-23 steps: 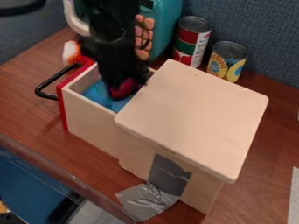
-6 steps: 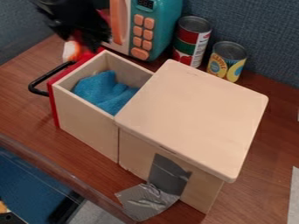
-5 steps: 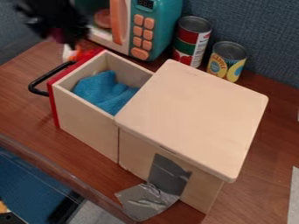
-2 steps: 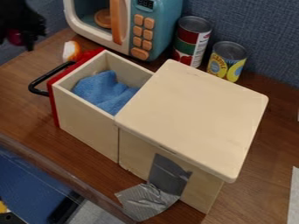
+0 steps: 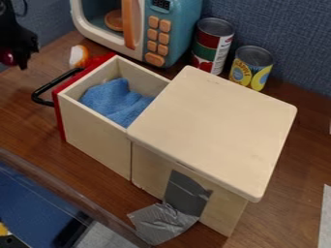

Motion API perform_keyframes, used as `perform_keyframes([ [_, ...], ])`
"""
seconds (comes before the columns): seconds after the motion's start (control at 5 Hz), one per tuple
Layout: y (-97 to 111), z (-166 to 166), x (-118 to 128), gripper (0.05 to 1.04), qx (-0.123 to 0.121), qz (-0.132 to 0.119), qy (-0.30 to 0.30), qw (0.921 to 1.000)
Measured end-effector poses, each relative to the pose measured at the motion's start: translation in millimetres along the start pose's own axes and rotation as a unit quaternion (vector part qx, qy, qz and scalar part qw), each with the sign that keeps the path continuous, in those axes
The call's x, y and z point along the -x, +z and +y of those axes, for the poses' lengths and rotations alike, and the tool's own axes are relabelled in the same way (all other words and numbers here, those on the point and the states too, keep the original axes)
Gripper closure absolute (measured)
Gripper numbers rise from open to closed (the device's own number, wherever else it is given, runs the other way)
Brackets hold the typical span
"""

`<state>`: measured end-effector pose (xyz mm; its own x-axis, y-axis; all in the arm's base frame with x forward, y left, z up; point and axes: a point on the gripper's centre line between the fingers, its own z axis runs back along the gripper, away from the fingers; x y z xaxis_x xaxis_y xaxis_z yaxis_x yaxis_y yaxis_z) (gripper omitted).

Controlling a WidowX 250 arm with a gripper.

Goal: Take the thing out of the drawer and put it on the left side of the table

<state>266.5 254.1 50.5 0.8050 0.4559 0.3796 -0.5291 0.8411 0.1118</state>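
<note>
In the open drawer (image 5: 96, 135), a crumpled blue cloth (image 5: 110, 97) is held within pale wooden walls. The drawer is pulled out from a wooden box (image 5: 217, 118) whose broad, flat top is tilted by the camera's slant, and it is faced by a red front panel (image 5: 61, 116) to which a black handle (image 5: 58, 81) is fixed. Behind the drawer, a round orange-brown piece (image 5: 114, 20) can be seen inside the teal and white toy microwave (image 5: 178, 24). Two cans are stood upright beside the microwave: a taller one with a red and green label (image 5: 212, 46) and a shorter one with a yellow and blue label (image 5: 251, 68). How they are filled cannot be told.

At the upper left edge, the black gripper (image 5: 16, 54) is closed on a dark red, rounded thing (image 5: 7, 57), which is held well apart from the drawer, by the table's left side. The thing is partly covered by the gripper and cut off by the edge, so what it is cannot be made out. The microwave is cut off at the top. The far end of the cloth is hidden by the box top. Near the red panel, a small orange and white thing (image 5: 79, 56) is partly hidden and cannot be identified. On the box's side, a dark grey patch (image 5: 184, 193) is met by crinkled silver tape (image 5: 163, 224).
</note>
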Motion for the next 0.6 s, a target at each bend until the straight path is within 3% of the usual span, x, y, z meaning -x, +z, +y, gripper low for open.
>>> perform_keyframes([
  [0.4, -27.2, -34.5, 2.0, 0.334, 0.012, 0.049, -0.08, 0.9955],
  [0.6, -27.0, -46.3, 7.8, 0.091, 0.019, 0.059, -0.095, 0.9936],
])
